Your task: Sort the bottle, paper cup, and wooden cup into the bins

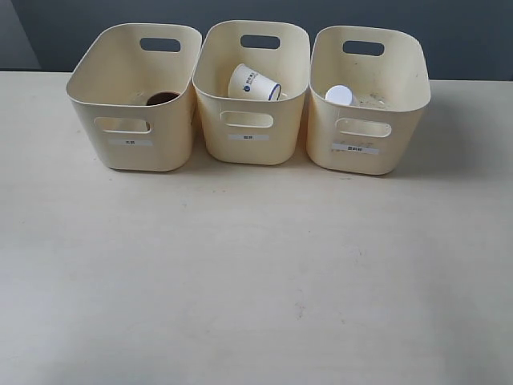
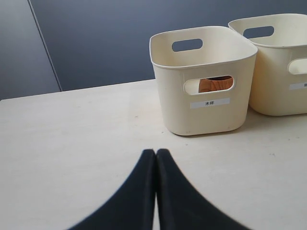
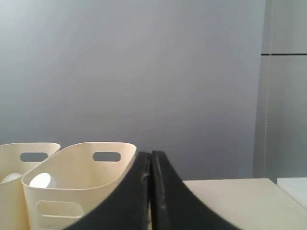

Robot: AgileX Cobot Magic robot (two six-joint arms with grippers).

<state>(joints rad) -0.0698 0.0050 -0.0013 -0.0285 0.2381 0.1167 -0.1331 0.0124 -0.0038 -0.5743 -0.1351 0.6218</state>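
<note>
Three bins (image 1: 250, 152), one item apiece: wooden cup (image 1: 163, 98), paper cup (image 1: 253, 83), bottle (image 1: 340, 95); sorting apparently complete, both grippers' jaws clenched empty.

**Three bins in a row, one item in each**

On the table (image 1: 256, 281), the bins stand side by side: the left bin (image 1: 132, 152) holds the wooden cup (image 1: 163, 98), the middle bin (image 1: 250, 140) the tilted paper cup (image 1: 253, 83), the right bin (image 1: 361, 152) the bottle (image 1: 339, 95).
</note>
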